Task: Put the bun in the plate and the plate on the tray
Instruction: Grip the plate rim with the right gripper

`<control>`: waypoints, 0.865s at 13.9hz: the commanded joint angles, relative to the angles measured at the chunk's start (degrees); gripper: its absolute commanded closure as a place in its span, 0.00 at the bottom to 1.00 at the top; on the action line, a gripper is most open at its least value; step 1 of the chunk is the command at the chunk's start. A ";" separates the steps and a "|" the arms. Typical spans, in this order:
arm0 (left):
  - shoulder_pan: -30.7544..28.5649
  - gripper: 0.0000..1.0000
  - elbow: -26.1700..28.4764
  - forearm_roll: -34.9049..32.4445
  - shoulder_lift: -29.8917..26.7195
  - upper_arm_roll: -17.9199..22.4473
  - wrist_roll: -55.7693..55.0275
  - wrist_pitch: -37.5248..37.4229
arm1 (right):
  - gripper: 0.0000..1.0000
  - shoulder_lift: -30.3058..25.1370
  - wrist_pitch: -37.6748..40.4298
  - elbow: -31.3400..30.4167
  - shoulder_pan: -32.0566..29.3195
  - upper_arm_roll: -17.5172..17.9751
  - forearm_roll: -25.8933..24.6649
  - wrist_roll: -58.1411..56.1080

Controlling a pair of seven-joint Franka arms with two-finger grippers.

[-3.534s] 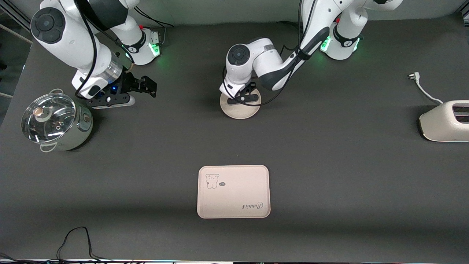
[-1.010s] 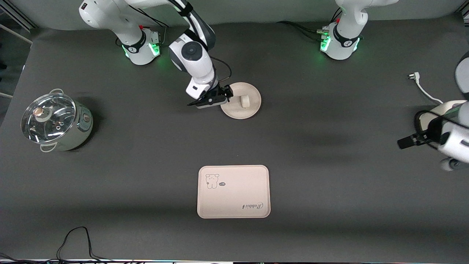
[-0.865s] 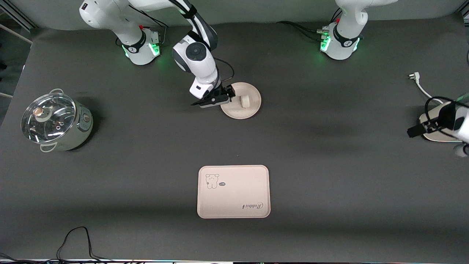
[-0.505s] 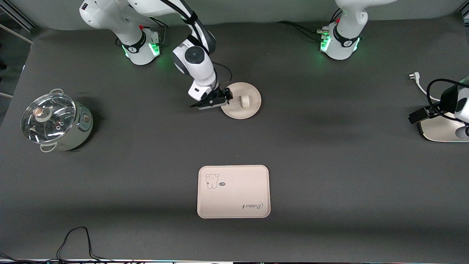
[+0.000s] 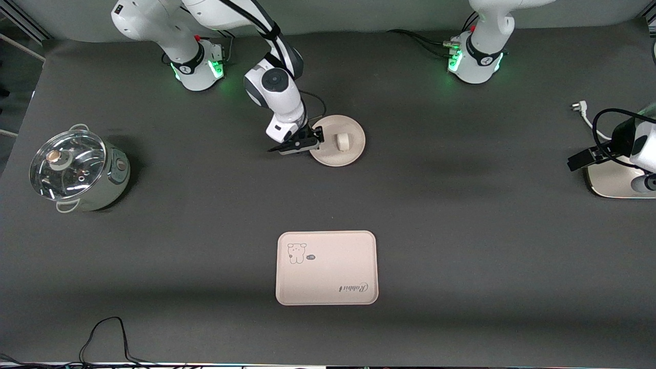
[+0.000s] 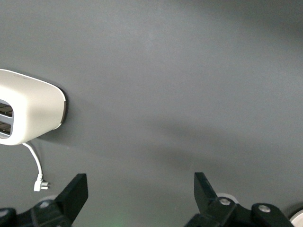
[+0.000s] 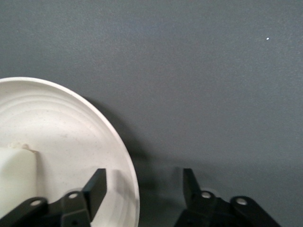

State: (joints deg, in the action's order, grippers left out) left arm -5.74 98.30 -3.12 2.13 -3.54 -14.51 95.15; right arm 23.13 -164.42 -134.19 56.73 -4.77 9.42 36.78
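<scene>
The white bun lies in the round cream plate, which stands on the table between the arms' bases. My right gripper is open and straddles the plate's rim on the side toward the right arm's end of the table. In the right wrist view one finger is over the plate and the other outside the rim; the bun shows at the edge. The cream tray with the bear drawing lies nearer the front camera. My left gripper is open and empty over the toaster; it also shows in the left wrist view.
A white toaster with a cord stands at the left arm's end of the table; it shows in the left wrist view too. A lidded metal pot stands at the right arm's end. A black cable lies at the front edge.
The left arm let go of the bun in the plate and withdrew over the toaster. The right arm came from beside the pot to the plate's rim and settled there.
</scene>
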 commanded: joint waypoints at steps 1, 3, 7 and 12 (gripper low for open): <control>-0.15 0.00 -0.74 3.72 0.07 -0.33 0.18 -3.46 | 0.76 0.60 -1.43 0.24 1.01 -0.42 1.22 0.75; -0.14 0.00 -0.83 3.91 -0.10 -0.33 0.18 -3.74 | 1.00 0.60 -1.34 0.33 0.92 -0.42 1.22 0.84; -0.85 0.00 -2.84 3.92 -0.72 0.63 0.53 -4.53 | 1.00 -1.41 0.76 0.77 0.31 -0.68 4.10 -0.04; -2.25 0.00 -6.10 3.48 2.18 1.96 0.53 -2.69 | 1.00 -7.74 14.97 7.17 -1.53 -3.83 4.47 -2.67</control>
State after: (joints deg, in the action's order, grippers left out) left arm -7.14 94.62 0.21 2.52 -1.58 -14.50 92.69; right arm 18.71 -156.09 -130.08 56.15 -6.74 12.51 36.64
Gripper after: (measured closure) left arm 0.000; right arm 0.952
